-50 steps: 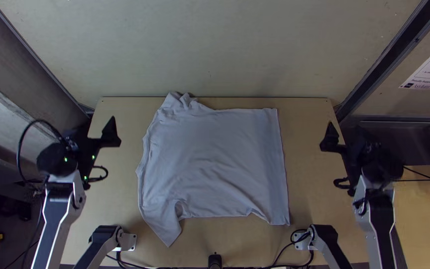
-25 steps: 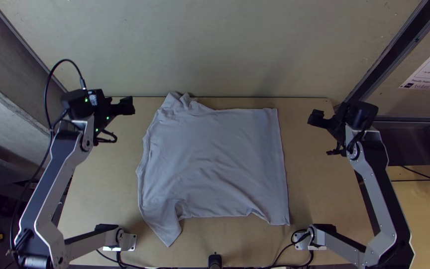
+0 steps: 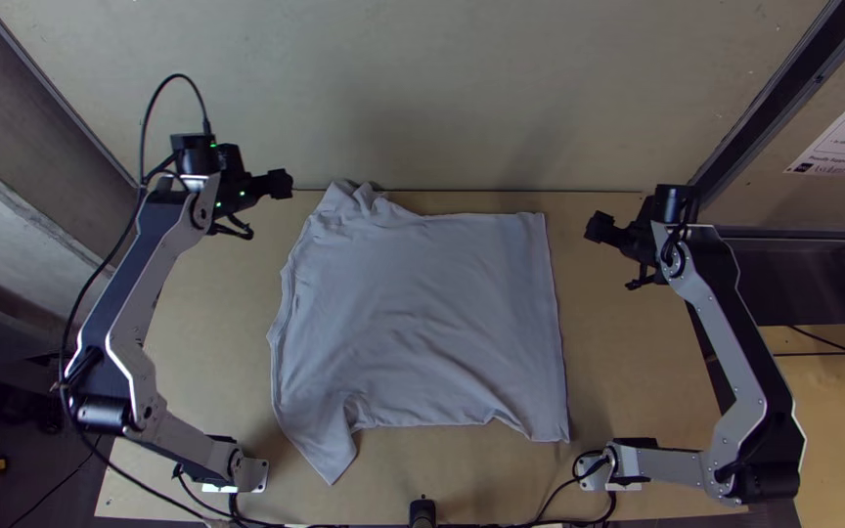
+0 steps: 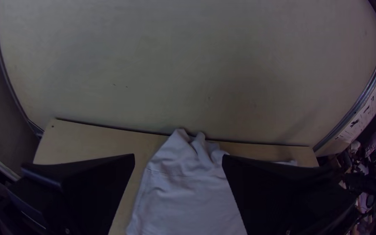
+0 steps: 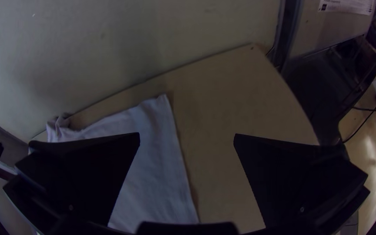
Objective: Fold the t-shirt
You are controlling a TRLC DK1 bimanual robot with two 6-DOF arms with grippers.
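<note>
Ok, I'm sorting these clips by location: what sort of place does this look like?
Probably a robotics lab or test booth: two robot arms with silver-grey links and black joints stand at a light wooden table, where a pale grey t-shirt lies spread, and pale flat panels wall it in.

You brought the left gripper [image 3: 281, 184] forward and inward, nearer the T-shirt [image 3: 422, 313]. Your right gripper [image 3: 595, 227] also moved farther out and in toward it.
</note>
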